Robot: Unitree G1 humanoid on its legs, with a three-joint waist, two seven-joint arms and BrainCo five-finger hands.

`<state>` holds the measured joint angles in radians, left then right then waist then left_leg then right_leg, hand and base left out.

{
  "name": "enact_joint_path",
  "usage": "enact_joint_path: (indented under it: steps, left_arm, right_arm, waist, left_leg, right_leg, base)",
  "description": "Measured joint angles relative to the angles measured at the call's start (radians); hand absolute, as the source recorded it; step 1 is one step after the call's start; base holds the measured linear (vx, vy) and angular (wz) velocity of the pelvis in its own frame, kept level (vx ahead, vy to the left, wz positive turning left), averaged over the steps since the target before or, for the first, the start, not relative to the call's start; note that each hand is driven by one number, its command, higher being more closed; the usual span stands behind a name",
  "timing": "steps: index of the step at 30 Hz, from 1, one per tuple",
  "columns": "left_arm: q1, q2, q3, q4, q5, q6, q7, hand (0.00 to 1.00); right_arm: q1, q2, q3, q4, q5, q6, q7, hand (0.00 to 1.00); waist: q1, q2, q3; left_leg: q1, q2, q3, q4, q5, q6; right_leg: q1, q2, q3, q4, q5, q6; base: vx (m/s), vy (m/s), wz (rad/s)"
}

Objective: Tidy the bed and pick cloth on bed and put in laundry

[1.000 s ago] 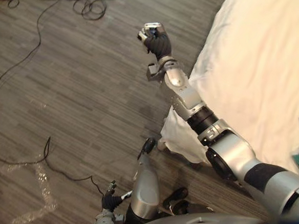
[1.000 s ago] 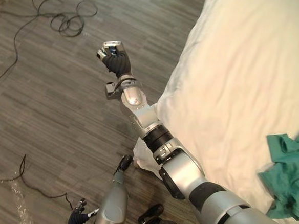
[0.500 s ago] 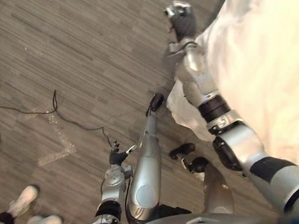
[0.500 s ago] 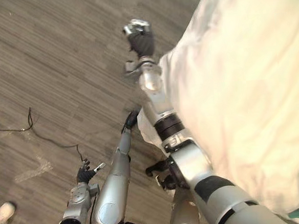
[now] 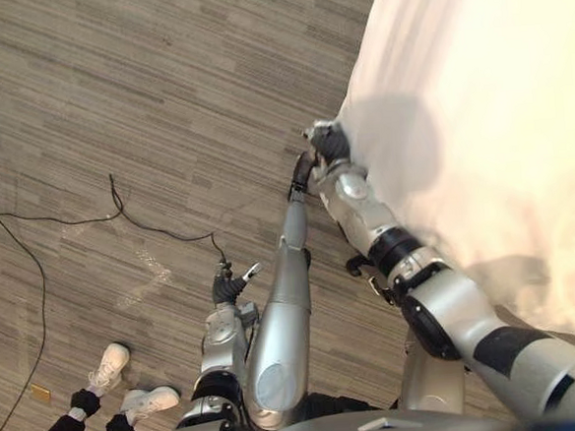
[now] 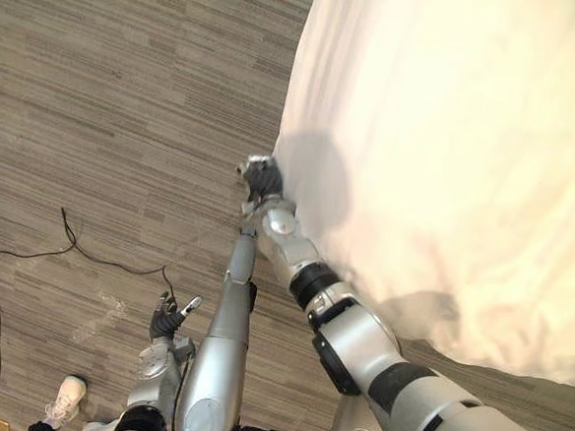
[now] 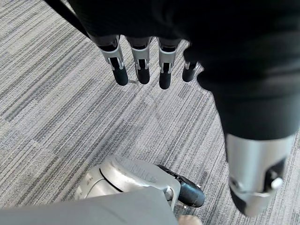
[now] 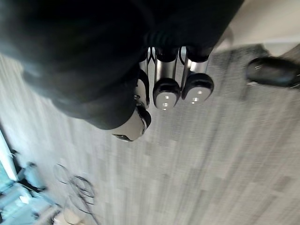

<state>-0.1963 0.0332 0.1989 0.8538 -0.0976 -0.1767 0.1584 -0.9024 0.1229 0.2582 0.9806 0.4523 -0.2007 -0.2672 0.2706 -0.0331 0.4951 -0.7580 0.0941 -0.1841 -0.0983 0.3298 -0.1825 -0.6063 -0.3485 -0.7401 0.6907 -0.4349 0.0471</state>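
Standing at the bed's side, between steps: no cloth is in hand and the tidying of the cover is not visibly begun.

Item 1. Right hand [image 5: 324, 142]: raised beside the hanging edge of the bed [image 5: 487, 103], at or just off the drape; contact cannot be told. Its own wrist view shows the fingers [image 8: 165, 91] curled into a clenched fist with nothing inside, bare floor beyond them.

Item 2. Left hand [image 5: 226, 285]: low, close to the body, over the floor, well apart from the bed. Fingers [image 7: 140, 70] hang straight and relaxed, thumb apart; released, carrying nothing.

Item 3. Cloth for the laundry: in neither hand. Where it lies on the bed cannot be told from these views.

Item 4. Bed cover: cream, broad, mostly smooth with soft folds, draping over the side toward the floor.

Item 5. Floor [image 5: 111, 90]: grey-brown wood-grain planks, running along the bed's side.

Item 6. Person: dark trouser legs and white shoes [image 5: 108, 364] standing on the floor at the robot's left, well apart from the bed.

Judgement: the step in hand is the lowering of the right hand beside the bed. The next move calls for the right fist to unclench and reach over the cover's edge, either to smooth it or to find the cloth. Soft fabric will likely bunch under the fingers, so a broad pinch suits better than a fingertip one.
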Motion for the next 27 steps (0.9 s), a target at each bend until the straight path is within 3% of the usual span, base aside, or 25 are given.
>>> enact_joint_path:
  steps: [4, 5, 8, 11, 13, 14, 18, 21, 22, 25, 27]
  left_arm:
    - [-0.027, -0.005, 0.004, 0.033, 0.0, 0.022, -0.005, 0.0]
    - [-0.028, -0.021, 0.003, 0.033, -0.001, 0.029, -0.009, 0.0]
    - [-0.036, -0.034, 0.003, 0.037, -0.001, 0.044, -0.03, 0.0]
    - [-0.058, -0.031, 0.002, 0.035, -0.002, 0.06, -0.044, 0.0]
    - [-0.052, -0.019, 0.005, 0.034, -0.013, 0.064, -0.048, 0.0]
    - [-0.031, 0.005, 0.009, 0.036, -0.018, 0.066, -0.049, 0.0]
    - [0.016, 0.023, 0.006, 0.058, -0.012, 0.084, -0.069, 0.0]
    - [0.055, 0.018, 0.006, 0.119, 0.011, 0.097, -0.088, 0.0]
    - [0.074, 0.011, 0.006, 0.131, 0.012, 0.103, -0.089, 0.0]
    - [0.105, 0.017, 0.009, 0.168, 0.047, 0.114, -0.097, 0.0]
    - [0.124, 0.026, 0.019, 0.184, 0.053, 0.12, -0.109, 0.0]
  right_arm:
    - [0.153, -0.002, 0.007, -0.017, -0.005, 0.001, 0.076, 1.0]
    - [0.227, 0.002, 0.007, -0.039, -0.004, 0.005, 0.12, 1.0]
    - [0.351, 0.011, -0.031, -0.096, -0.004, 0.027, 0.146, 1.0]
    - [0.477, 0.03, -0.09, -0.089, 0.002, 0.1, 0.158, 1.0]
    - [0.511, 0.04, -0.321, -0.039, 0.036, 0.129, 0.136, 1.0]
    - [0.559, 0.024, -0.485, -0.044, 0.06, 0.118, 0.11, 1.0]
    - [0.737, -0.029, -0.701, -0.063, 0.092, 0.106, 0.103, 1.0]
    - [0.893, -0.067, -0.789, -0.038, 0.092, 0.135, 0.107, 1.0]
    - [0.927, -0.079, -0.833, -0.012, 0.092, 0.149, 0.107, 1.0]
    - [0.941, -0.108, -0.945, 0.032, 0.092, 0.183, 0.106, 1.0]
    - [0.923, -0.128, -0.99, 0.032, 0.091, 0.194, 0.104, 1.0]
  waist:
    - [-0.015, -0.001, -0.006]
    - [-0.029, 0.005, -0.016]
    - [-0.068, -0.003, -0.056]
    - [-0.103, -0.018, -0.064]
    - [-0.128, -0.043, -0.093]
    - [-0.164, -0.067, -0.139]
    - [-0.206, -0.116, -0.247]
    - [-0.229, -0.1, -0.344]
    - [-0.239, -0.081, -0.368]
    - [-0.273, -0.025, -0.402]
    - [-0.279, -0.009, -0.411]
  left_leg:
    - [0.119, -0.005, 0.073, 0.0, -0.016, 0.025]
    - [0.165, -0.005, 0.098, 0.0, -0.029, 0.044]
    - [0.21, -0.005, 0.147, 0.0, -0.046, 0.067]
    - [0.31, -0.008, 0.236, 0.0, -0.078, 0.097]
    - [0.372, -0.006, 0.317, 0.0, -0.098, 0.116]
    - [0.401, -0.002, 0.355, 0.0, -0.114, 0.125]
    - [0.507, -0.005, 0.442, -0.001, -0.166, 0.124]
    - [0.583, -0.005, 0.486, -0.002, -0.199, 0.112]
    - [0.608, -0.003, 0.503, -0.003, -0.208, 0.106]
    - [0.652, 0.006, 0.528, -0.006, -0.222, 0.096]
    - [0.681, 0.013, 0.538, -0.007, -0.222, 0.095]
  right_leg:
    - [0.112, 0.012, 0.043, -0.081, 0.034, 0.013]
    - [0.16, 0.023, 0.056, -0.126, 0.062, 0.023]
    - [0.195, 0.035, 0.091, -0.193, 0.108, 0.038]
    - [0.26, 0.043, 0.161, -0.27, 0.168, 0.054]
    - [0.294, 0.063, 0.239, -0.331, 0.221, 0.063]
    - [0.318, 0.075, 0.269, -0.382, 0.254, 0.067]
    - [0.409, 0.097, 0.339, -0.491, 0.29, 0.067]
    - [0.469, 0.105, 0.38, -0.549, 0.305, 0.08]
    - [0.49, 0.11, 0.396, -0.564, 0.311, 0.085]
    - [0.53, 0.125, 0.431, -0.597, 0.327, 0.089]
    - [0.553, 0.136, 0.452, -0.62, 0.339, 0.084]
  base:
    - [0.03, 0.086, -0.36]
    - [0.01, 0.124, -0.44]
    - [0.02, 0.148, -0.54]
    - [0.03, 0.149, -0.79]
    - [-0.01, 0.159, -1.14]
    - [0.02, 0.115, -0.95]
    - [0.09, 0.08, -0.74]
    - [0.16, -0.017, -0.5]
    - [0.14, -0.039, -0.43]
    - [0.11, -0.047, -0.39]
    - [0.07, -0.061, -0.4]
